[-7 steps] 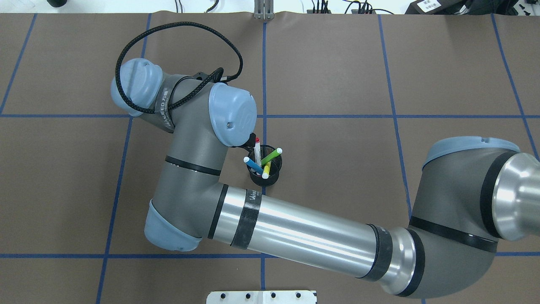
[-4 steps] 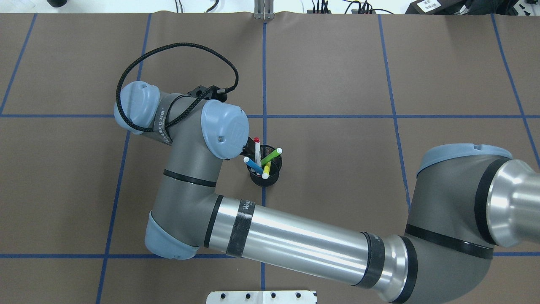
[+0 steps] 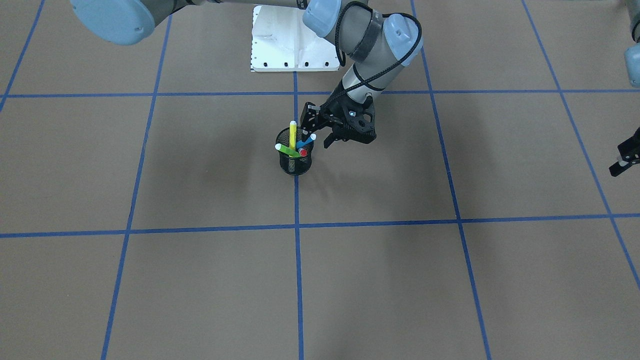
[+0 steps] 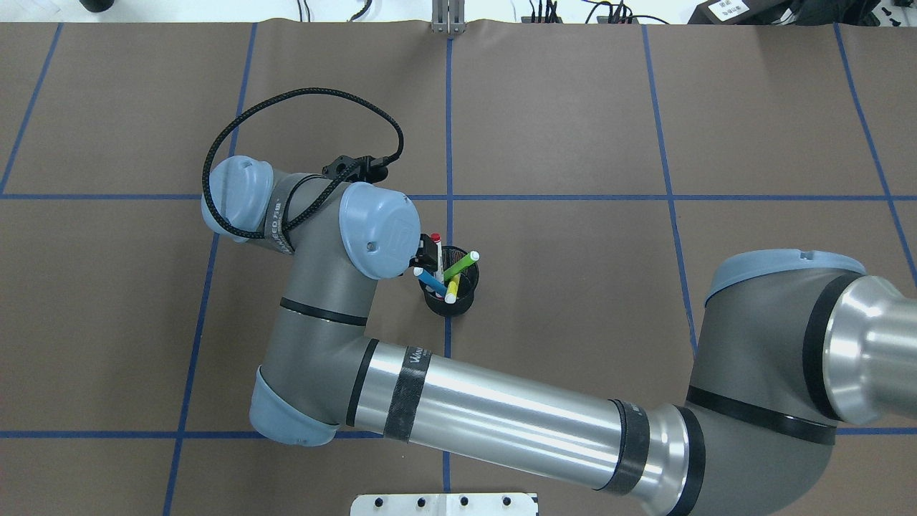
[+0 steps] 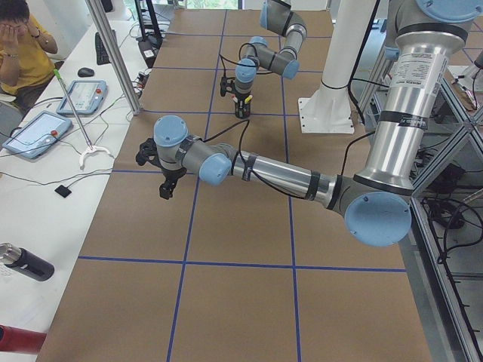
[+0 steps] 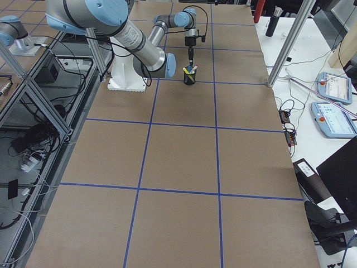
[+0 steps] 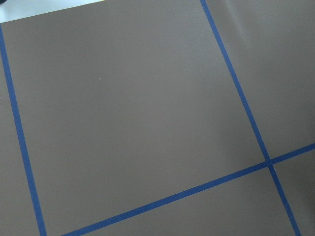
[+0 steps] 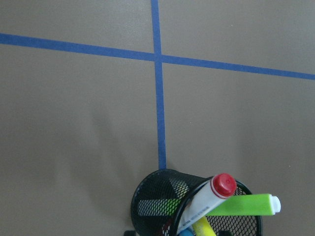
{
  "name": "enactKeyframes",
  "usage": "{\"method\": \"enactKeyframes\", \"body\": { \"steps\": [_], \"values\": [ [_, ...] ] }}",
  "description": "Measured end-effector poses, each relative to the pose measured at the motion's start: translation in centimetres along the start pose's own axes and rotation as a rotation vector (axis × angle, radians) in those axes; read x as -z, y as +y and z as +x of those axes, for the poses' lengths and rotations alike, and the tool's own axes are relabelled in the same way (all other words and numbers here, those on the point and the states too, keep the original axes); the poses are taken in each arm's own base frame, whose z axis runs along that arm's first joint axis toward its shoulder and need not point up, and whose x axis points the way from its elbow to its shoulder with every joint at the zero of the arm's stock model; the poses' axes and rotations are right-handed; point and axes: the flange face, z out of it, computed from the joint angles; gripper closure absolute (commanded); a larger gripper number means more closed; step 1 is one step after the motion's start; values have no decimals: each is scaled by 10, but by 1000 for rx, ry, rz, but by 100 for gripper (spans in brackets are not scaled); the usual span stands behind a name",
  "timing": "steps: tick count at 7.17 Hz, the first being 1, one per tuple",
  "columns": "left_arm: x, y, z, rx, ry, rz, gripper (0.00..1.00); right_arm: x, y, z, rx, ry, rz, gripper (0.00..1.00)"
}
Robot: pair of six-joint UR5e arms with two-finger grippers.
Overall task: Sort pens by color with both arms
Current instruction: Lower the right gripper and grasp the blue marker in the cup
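Pens (image 4: 458, 266) all upright-ish in mesh cup (image 3: 295, 164), table's middle. Right gripper (image 3: 320, 129) just beside cup, jaws spread, empty. Left gripper (image 3: 622, 161) well apart (spread: cannot tell). Pens probably light, stiff, slick. Pinch red-capped pen (image 8: 206, 199) on barrel below cap.

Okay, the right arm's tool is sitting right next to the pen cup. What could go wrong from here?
1. The right tool is open and very close to the rim of the cup. The mesh cup looks light, so a slightly off move could tip it over.
2. The blue pen, green pen, yellow pen and red-capped pen lean across each other in the cup. Lifting one may drag a neighbour out, or the tool may pinch two at once.
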Motion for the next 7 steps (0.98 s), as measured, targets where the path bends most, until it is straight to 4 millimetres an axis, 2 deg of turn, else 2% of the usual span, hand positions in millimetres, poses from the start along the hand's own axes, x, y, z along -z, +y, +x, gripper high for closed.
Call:
{"method": "enactKeyframes", "body": {
  "steps": [1, 5, 7],
  "values": [
    [0, 0, 0, -1, 0, 1, 0, 2, 1, 1, 9, 7, -4, 62],
    [0, 0, 0, -1, 0, 1, 0, -1, 5, 3, 29, 14, -10, 66],
    [0, 0, 0, -2, 1, 3, 0, -2, 7, 2, 35, 15, -12, 76]
  ]
}}
